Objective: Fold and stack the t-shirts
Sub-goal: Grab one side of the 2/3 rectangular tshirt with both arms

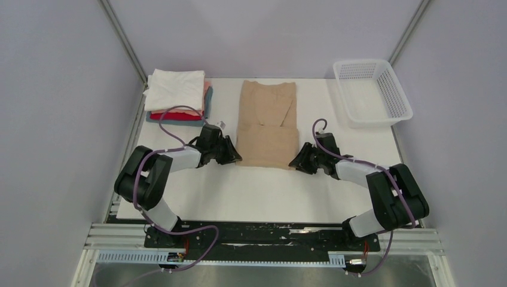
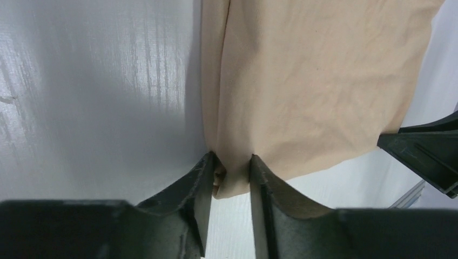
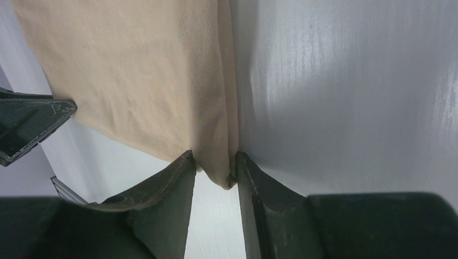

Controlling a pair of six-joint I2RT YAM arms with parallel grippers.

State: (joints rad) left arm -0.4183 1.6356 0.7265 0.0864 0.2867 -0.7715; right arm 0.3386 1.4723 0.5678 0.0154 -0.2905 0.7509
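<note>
Left end effector and right end effector each pinch a near hem corner of the tan t-shirt, which lies folded narrow at mid surface. Lifting both corners level and together, then carrying them toward the collar, should keep the fold square; the folded stack sits far left.

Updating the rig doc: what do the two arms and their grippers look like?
Both match: the left arm and right arm have chunky black joint housings joined by white links. A purple cable loops loosely along each. The left gripper and right gripper are black, with matte wedge-shaped fingers tapering to thin tips, edges lightly scuffed. No markings visible.
</note>
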